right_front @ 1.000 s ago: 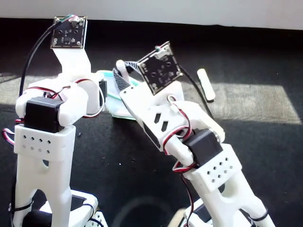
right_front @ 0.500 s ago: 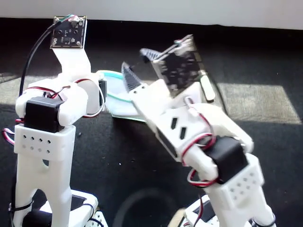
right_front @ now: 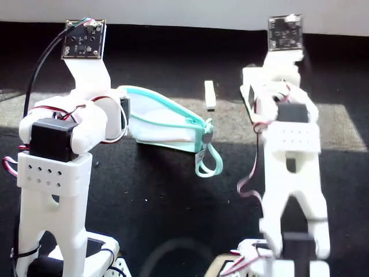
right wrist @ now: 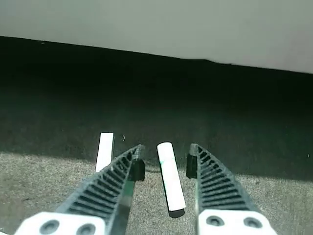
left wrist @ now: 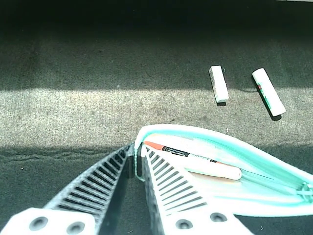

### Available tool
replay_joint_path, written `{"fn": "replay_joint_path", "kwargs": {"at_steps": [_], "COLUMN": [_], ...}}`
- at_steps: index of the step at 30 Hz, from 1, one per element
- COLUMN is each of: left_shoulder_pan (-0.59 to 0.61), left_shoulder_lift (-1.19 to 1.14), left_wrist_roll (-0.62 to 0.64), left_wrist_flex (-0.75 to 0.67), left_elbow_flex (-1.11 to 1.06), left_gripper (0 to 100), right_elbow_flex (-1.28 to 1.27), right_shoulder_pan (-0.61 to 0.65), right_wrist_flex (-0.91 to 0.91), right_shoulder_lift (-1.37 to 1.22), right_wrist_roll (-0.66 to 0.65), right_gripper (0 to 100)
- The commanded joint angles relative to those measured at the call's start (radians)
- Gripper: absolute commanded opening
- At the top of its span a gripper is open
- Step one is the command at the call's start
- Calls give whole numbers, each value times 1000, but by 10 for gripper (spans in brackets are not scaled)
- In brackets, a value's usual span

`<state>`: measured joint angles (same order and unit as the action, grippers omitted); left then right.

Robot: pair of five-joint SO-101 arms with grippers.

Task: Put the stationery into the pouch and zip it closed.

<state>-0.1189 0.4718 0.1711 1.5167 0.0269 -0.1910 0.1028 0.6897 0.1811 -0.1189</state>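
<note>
So the bench (right_front: 144, 196) is covered in dark carpet-like stuff, with a sunlit band running across the middle. The left arm (right_front: 57, 161) stands at one side of it and the right arm (right_front: 288, 138) at the other, well apart.

The mint-green pouch (right_front: 167, 135) lies on the bench between them, up against the left arm. Its zip is undone and the mouth gapes open. A strap loop (right_front: 206, 164) hangs off the end that's farther from the left arm.

The left hand (left wrist: 134, 152) is pinched tight on the pouch's rim at the near end, holding that edge. The right hand (right wrist: 165, 157) is spread wide and has nothing in it; it hangs over a white stick (right wrist: 170, 178), which sits in the gap between the fingers with space on both sides.

Inside the pouch there's a pen (left wrist: 195, 159), white with an orange-red end. A small white block (right_front: 210, 95) lies out on the bench beyond the pouch, just beside the stick.
</note>
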Motion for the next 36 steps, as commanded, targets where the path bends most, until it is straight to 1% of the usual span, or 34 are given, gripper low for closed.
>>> {"fn": "replay_joint_path", "kwargs": {"at_steps": [1,7,14,21,22,24,27,29,31,36], "left_shoulder_pan": [-12,-12,-12,-12,-12,-12,-12,-12,-12,-12], "left_shoulder_lift": [-5,-5,-5,-5,-5,-5,-5,-5,-5,-5], "left_wrist_roll": [-8,-8,-8,-8,-8,-8,-8,-8,-8,-8], "left_wrist_flex": [9,9,3,9,9,9,11,11,11,11], "left_elbow_flex": [-2,-2,-2,-2,-2,-2,-2,-2,-2,-2], "left_gripper": [10,10,10,10,10,10,10,10,10,10], "right_elbow_flex": [113,415,779,1145,1188,1268,1376,1438,1503,1695], "right_shoulder_pan": [-13,-35,-36,-36,-36,-36,-33,-35,-41,-64], "right_wrist_flex": [-47,-39,93,257,283,346,444,518,590,779], "right_shoulder_lift": [-214,-567,-901,-1175,-1208,-1265,-1333,-1363,-1382,-1392], "right_wrist_roll": [0,3,0,-2,-11,-80,-221,-281,-299,-298], "right_gripper": [149,149,149,146,145,123,0,14,5,6]}}
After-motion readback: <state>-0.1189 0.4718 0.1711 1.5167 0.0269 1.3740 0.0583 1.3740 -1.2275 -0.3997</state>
